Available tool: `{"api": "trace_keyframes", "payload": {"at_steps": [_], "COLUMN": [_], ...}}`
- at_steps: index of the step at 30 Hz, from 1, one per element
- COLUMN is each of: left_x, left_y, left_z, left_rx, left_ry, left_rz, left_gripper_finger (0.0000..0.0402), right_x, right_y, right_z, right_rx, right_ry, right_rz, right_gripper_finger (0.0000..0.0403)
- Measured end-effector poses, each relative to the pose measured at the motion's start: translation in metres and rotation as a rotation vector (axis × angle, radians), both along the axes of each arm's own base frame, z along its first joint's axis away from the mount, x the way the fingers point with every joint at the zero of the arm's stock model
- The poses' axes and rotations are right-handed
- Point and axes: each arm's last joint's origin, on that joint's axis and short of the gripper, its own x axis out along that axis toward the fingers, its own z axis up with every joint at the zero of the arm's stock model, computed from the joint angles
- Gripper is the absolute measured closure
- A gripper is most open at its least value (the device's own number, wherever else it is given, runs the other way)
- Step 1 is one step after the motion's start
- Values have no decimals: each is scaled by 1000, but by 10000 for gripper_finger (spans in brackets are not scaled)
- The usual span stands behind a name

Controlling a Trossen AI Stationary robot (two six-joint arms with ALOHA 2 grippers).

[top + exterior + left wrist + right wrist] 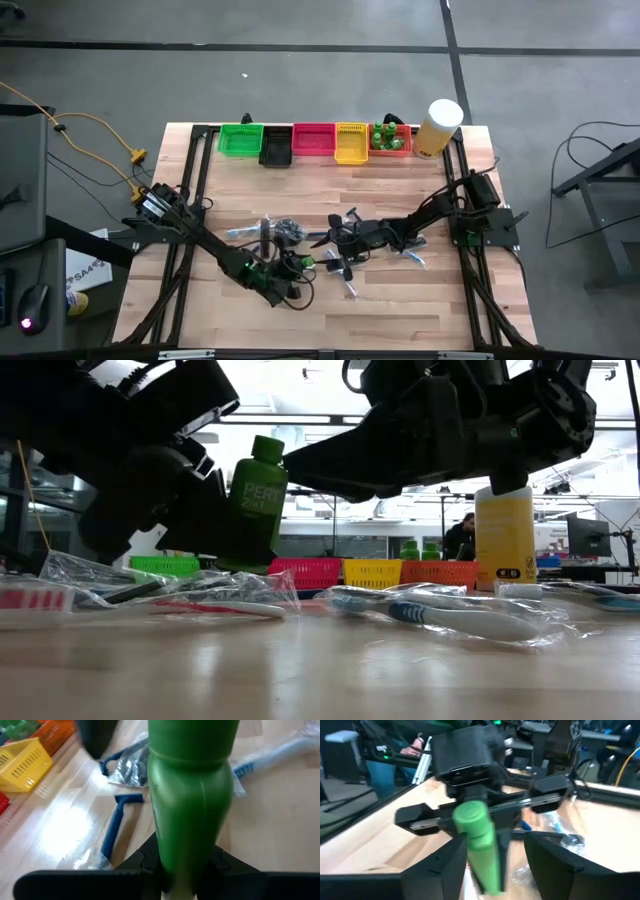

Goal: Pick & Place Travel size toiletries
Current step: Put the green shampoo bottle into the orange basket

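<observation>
A little green bottle (255, 500) with a green cap stands nearly upright above the table's middle, with my left gripper (185, 865) shut on it. My right gripper (495, 870) is open and faces the bottle (482, 850) from the right, one finger on either side of it. Clear-wrapped toothbrushes (460, 620) and a blue razor (117, 820) lie flat on the wood around both grippers (340, 245). My left gripper pinches the bottle's lower body (170, 855) between its two fingers, coming from the table's left and slanting a little downward. The bottle stands cap up, slightly tilted, lifted clear of the table. My right gripper: I cannot tell whether a finger (445, 865) touches the bottle.
Along the far edge stand a green bin (240, 139), a black one (276, 150), a red one (313, 140), a yellow one (350, 143) and an orange one (392, 140) holding green bottles. A pale-yellow cylinder (438, 128) stands at the far right. Bare wood lies near the front edge.
</observation>
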Motion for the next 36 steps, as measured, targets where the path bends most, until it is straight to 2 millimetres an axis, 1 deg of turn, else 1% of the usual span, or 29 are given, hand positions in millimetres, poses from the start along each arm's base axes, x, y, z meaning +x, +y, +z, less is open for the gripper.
{"api": "trace_keyframes", "payload": {"at_steps": [2,5,9,11,13,17,20,22,26,31,32,36], "left_x": [1,1,1,2,4,6,7,8,8,9,9,9], "left_y": [1,0,0,-1,-2,-5,-3,-4,-4,-4,-4,-5], "left_z": [1,1,1,2,5,9,9,10,10,11,11,11], "left_rx": [1,2,-7,-10,-5,-10,-13,-20,-25,-30,-31,-36], "left_ry": [-6,-4,-4,-17,-34,-59,-54,-64,-70,-81,-81,-78], "left_rz": [7,6,-4,-9,-32,-77,-85,-86,-85,-86,-85,-94], "left_gripper_finger": [339,339,339,339,339,339,339,339,339,338,338,321], "right_x": [0,0,-1,1,4,10,13,14,14,14,14,14], "right_y": [0,1,7,9,10,11,14,16,17,18,18,18], "right_z": [0,0,0,2,3,8,13,11,12,12,12,12], "right_rx": [19,35,-20,-32,-36,-64,-75,-85,-82,-73,-71,-61], "right_ry": [8,14,-3,-5,12,0,-17,13,10,12,12,15], "right_rz": [1,3,-12,-19,-20,-10,20,25,41,56,64,77], "right_gripper_finger": [190,153,106,97,97,120,146,168,223,309,317,317]}}
